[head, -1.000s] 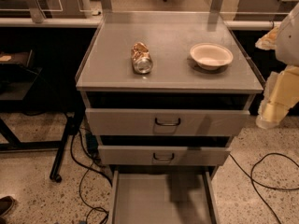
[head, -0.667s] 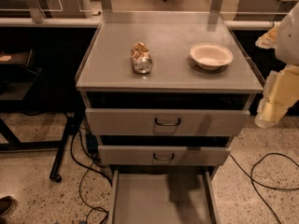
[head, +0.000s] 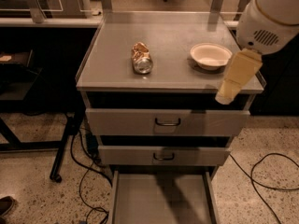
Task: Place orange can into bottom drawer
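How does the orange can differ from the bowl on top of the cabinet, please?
The can lies on its side, dented; the bowl sits upright, unbent. The can is orange-gold with a shiny silver end; the bowl is plain cream. The can is narrower than the wide bowl. Both rest on the cabinet top, apart, and the gripper hangs near the front corner by the bowl, touching neither.

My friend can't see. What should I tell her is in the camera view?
An orange can lies on its side on a grey cabinet, a bowl to its right. The gripper hangs at the cabinet's right front corner, away from the can. The bottom drawer is pulled open.
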You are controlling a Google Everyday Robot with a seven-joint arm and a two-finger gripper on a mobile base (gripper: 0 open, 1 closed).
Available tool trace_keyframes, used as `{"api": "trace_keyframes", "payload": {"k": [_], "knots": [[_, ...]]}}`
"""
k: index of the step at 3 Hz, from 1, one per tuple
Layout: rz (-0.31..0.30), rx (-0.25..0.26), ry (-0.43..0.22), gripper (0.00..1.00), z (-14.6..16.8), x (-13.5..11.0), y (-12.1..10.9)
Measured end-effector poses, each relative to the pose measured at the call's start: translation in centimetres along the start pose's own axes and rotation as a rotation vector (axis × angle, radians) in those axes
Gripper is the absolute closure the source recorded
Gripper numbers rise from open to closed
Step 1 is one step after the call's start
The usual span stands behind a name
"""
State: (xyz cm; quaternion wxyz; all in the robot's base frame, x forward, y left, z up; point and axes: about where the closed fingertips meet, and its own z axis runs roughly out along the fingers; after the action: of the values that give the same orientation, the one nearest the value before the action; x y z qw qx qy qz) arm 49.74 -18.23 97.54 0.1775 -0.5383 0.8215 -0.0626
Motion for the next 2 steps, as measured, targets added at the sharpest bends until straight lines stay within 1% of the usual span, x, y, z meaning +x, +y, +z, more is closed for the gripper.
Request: {"api": "trace_keyframes", "payload": {"k": [1, 2], "knots": [[0.026, -0.042, 0.000, 0.00, 1.61, -1.72, -1.38], [0.029, -0.049, -0.003, 0.00, 1.93, -2.15, -1.68]]}}
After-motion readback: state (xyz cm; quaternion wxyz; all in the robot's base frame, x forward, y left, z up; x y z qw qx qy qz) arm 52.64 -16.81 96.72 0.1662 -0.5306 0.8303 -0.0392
